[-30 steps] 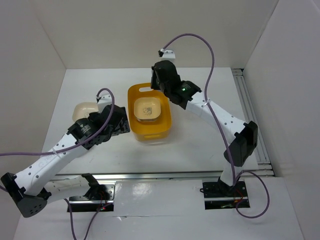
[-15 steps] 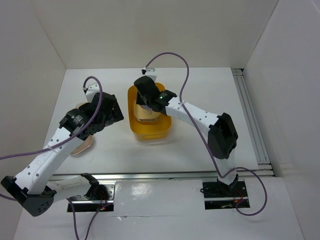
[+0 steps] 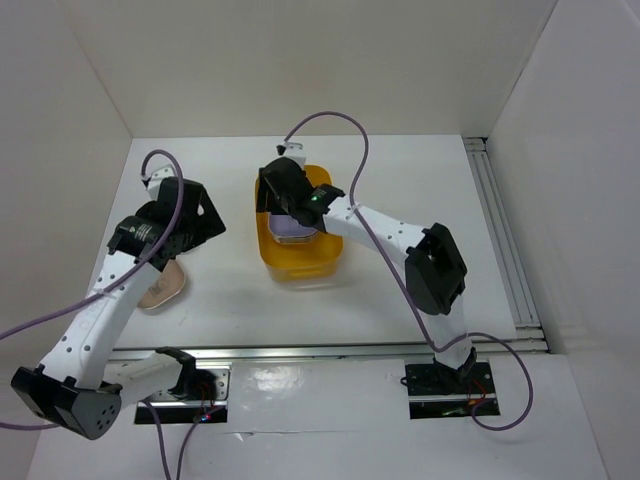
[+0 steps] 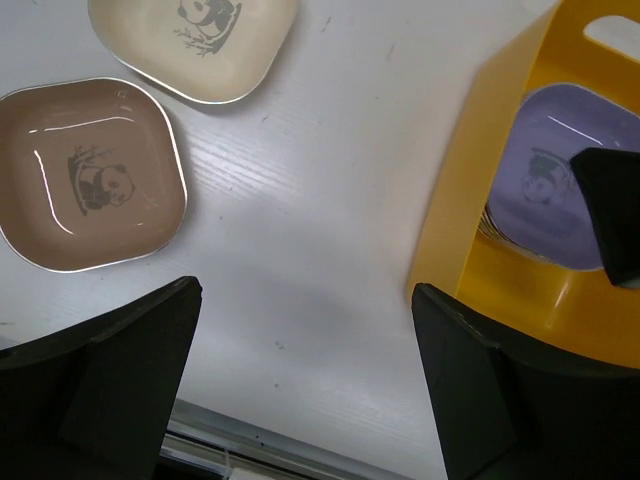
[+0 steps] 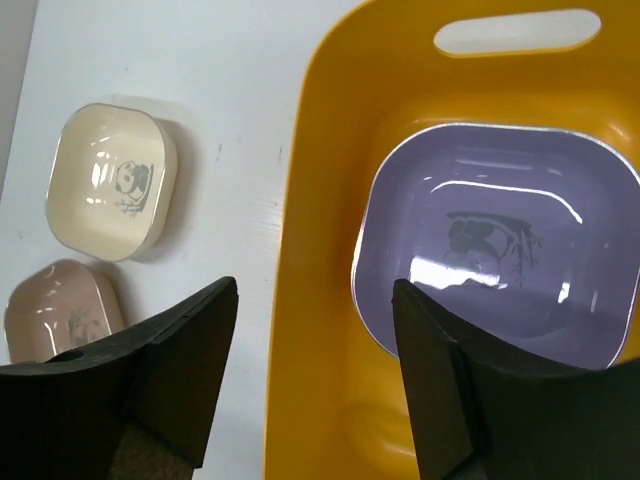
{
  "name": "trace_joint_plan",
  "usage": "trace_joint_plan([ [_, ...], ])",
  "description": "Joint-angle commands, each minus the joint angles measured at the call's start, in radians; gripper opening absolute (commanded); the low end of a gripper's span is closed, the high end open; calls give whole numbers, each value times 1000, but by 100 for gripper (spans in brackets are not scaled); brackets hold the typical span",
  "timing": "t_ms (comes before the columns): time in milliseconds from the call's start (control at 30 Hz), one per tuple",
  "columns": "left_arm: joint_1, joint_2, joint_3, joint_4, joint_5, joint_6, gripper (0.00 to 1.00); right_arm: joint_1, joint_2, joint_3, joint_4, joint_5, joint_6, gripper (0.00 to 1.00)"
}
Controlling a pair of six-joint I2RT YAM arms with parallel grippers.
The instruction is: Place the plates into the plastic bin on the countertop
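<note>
The yellow plastic bin (image 3: pixel 300 262) stands mid-countertop. A lavender plate (image 5: pixel 495 240) lies flat inside it on top of other plates, also seen as the lavender plate (image 4: pixel 545 190). My right gripper (image 5: pixel 312 300) hovers open over the bin's left rim (image 5: pixel 330 250), holding nothing. Left of the bin, a cream plate (image 4: pixel 200 40) and a tan plate (image 4: pixel 95 185) rest on the white countertop (image 4: pixel 300 200). My left gripper (image 4: pixel 305 300) hangs open above bare countertop between those two plates and the bin. In the top view my left arm covers the cream plate; the tan plate (image 3: pixel 160 285) shows.
A metal rail (image 3: pixel 330 350) runs along the near edge and another rail (image 3: pixel 500 230) along the right side. White walls close off the back and both sides. Purple cables loop above both arms.
My right gripper swung left over the bin and opened; the lavender plate now lies in the bin. My left arm moved back and left, uncovering the tan plate.
</note>
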Motion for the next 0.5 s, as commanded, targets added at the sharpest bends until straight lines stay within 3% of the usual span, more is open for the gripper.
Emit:
trace_joint_plan([
  [0, 62, -6, -38, 87, 55, 39, 100, 34, -1, 67, 62, 12, -25, 72],
  [100, 121, 32, -51, 156, 92, 57, 100, 54, -71, 47, 53, 41, -34, 79],
  [200, 173, 92, -38, 231, 121, 69, 100, 64, -152, -36, 85, 63, -57, 95],
  [267, 194, 160, -15, 274, 132, 104, 100, 74, -252, -94, 94, 78, -85, 100],
  [467, 268, 400, 133, 336, 161, 201, 100, 86, -520, -369, 177, 78, -163, 100],
])
